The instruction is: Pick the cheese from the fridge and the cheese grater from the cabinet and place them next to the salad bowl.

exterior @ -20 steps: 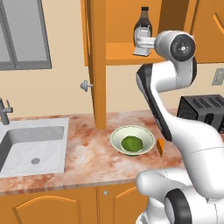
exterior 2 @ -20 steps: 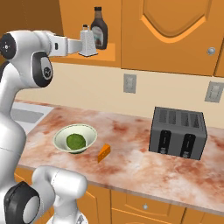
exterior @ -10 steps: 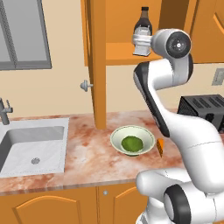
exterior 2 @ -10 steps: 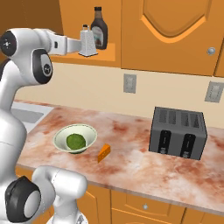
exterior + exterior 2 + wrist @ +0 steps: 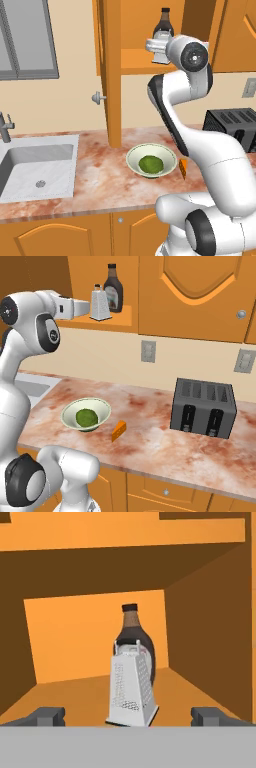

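We see the pincer (image 5: pixel 127 714) raised to the open cabinet (image 5: pixel 125 313), its jaws spread wide and holding nothing, with the cheese grater (image 5: pixel 131 687) standing upright on the cabinet shelf between the fingertips (image 5: pixel 47 714) but a little ahead of them, untouched. A dark brown bottle (image 5: pixel 134 639) stands just behind the grater. Down on the marbled tabletop (image 5: pixel 150 441), the salad bowl (image 5: pixel 86 414) holds its green leafy lump, and the orange cheese (image 5: pixel 118 430) wedge lies just beside the bowl. A dark toaster (image 5: pixel 202 407) sits well apart from them.
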You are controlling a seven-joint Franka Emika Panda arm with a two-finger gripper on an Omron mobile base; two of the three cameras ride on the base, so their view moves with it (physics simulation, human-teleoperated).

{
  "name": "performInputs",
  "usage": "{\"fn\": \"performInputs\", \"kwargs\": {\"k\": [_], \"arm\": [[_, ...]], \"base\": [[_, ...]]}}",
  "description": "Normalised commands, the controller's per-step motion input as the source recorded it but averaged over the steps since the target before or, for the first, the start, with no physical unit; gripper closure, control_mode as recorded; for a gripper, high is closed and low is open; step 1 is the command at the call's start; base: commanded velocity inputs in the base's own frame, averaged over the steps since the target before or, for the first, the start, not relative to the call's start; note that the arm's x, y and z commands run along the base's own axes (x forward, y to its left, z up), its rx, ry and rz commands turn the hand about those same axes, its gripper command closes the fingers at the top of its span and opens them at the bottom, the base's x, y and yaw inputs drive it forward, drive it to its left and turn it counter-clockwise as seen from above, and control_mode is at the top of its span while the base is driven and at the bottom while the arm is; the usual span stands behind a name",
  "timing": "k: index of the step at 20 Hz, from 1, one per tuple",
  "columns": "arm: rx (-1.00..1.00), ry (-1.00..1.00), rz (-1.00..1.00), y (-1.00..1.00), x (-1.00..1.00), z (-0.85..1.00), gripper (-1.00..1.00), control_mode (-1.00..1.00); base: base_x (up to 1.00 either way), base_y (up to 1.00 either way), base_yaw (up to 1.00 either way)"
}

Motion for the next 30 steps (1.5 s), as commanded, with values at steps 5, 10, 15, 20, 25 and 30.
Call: {"fn": "performInputs", "kwargs": {"k": [5,10,15,20,25,30], "arm": [[0.0,-0.02,0.0,0.21,0.17,0.0,-1.0,-1.0],[0.0,0.0,0.0,0.16,0.19,0.0,-1.0,-1.0],[0.0,0.0,0.0,0.0,0.2,0.0,-1.0,-1.0],[0.0,0.0,0.0,0.0,0.18,0.0,-1.0,-1.0],[0.0,0.0,0.0,0.0,0.23,0.0,-1.0,-1.0],[0.0,0.0,0.0,0.0,0.21,0.0,-1.0,-1.0]], "base": [[0.0,0.0,0.0],[0.0,0.0,0.0],[0.0,0.0,0.0],[0.0,0.0,0.0],[0.0,0.0,0.0],[0.0,0.0,0.0]]}}
